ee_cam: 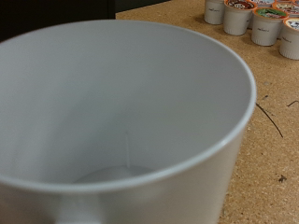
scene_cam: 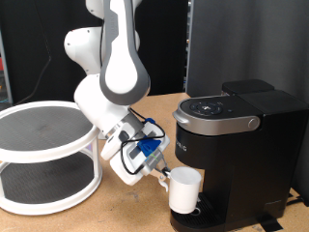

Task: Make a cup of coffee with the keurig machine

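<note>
Taking the coffee machine (scene_cam: 237,155) as the landmark and starting far off on the exterior view's left of it, a white two-tier round rack (scene_cam: 43,155) is standing on the wooden table (scene_cam: 126,208), with its left edge running out of the picture. Between the rack and the machine, the white robot arm (scene_cam: 116,68) is bending down from the top of the frame, its upper part cut off there. Its gripper (scene_cam: 162,177) is reaching toward the machine's front at a slant, with blue parts and dark cables showing on the wrist. The gripper is meeting the rim of the white cup (scene_cam: 184,190), and the fingers are closed on it, holding the cup. The cup is being held upright in the air just above the machine's drip tray, under the grey lid handle (scene_cam: 220,114); the cup's handle is not clearly showing. The machine's right side is being cut off by the frame edge.

In the wrist view the cup (ee_cam: 121,112) is filling nearly the whole picture, its inside looking empty and its bottom blurred. No fingers are showing there. Beyond the rim, several small pods (ee_cam: 252,17) are standing on the table, partly cut off at the picture's edge.
</note>
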`<action>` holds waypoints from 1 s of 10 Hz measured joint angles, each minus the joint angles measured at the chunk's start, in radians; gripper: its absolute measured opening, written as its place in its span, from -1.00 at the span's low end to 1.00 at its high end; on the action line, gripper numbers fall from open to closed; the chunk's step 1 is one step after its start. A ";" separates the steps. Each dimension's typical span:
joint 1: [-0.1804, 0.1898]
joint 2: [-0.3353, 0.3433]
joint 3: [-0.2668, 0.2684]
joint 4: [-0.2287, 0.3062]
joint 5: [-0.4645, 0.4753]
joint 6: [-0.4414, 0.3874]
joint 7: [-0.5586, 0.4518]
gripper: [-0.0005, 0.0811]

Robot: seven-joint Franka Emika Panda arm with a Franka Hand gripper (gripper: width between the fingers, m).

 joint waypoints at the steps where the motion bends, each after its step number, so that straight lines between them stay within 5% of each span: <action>1: 0.000 0.006 0.007 0.005 0.020 0.000 -0.016 -0.82; 10: 0.000 0.080 0.055 0.034 0.118 0.008 -0.108 -0.82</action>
